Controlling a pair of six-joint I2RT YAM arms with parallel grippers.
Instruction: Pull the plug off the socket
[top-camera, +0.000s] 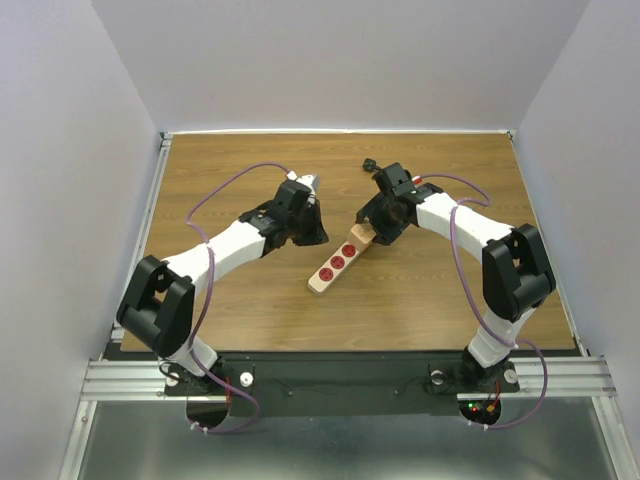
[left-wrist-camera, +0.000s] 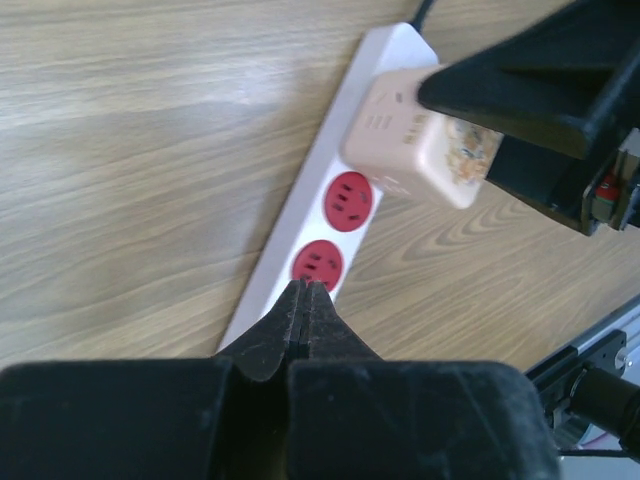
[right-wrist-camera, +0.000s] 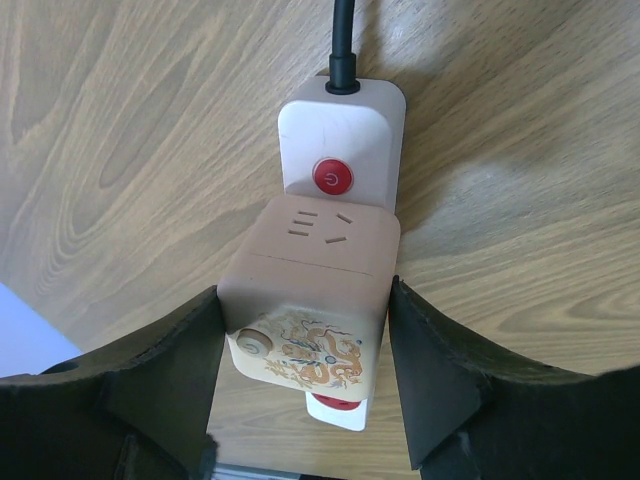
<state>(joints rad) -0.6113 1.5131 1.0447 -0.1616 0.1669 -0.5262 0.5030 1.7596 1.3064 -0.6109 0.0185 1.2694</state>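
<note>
Right gripper (right-wrist-camera: 303, 290), seen in the centre of the right wrist view: its two dark fingers (right-wrist-camera: 170, 380) sit against the left and right side faces of the plug (right-wrist-camera: 315, 310), a beige cube with a dragon motif, and appear clamped on it. The plug is seated on the socket (right-wrist-camera: 342, 140), a pale strip whose long axis runs bottom to top of this frame, so the grip lies across that axis. Beyond the plug, towards the top of the frame, are the red switch (right-wrist-camera: 333, 178) and the black cord (right-wrist-camera: 342, 40). In the top view the socket (top-camera: 335, 265) lies diagonally on the table (top-camera: 400, 310), from lower left to upper right, with the plug at its upper-right end under the right arm, which is therefore the nearer arm. Left gripper (left-wrist-camera: 305, 300): fingertips pressed together and holding nothing, poised over bare table, up and to the left of the strip, near the exposed red outlets (left-wrist-camera: 348, 200); it is not in contact with the strip. Judged next move: bring the left gripper in to hold the strip beside the plug, then draw the plug straight off the strip's face, perpendicular to the long axis; the unweighted strip may otherwise lift with it.
</note>
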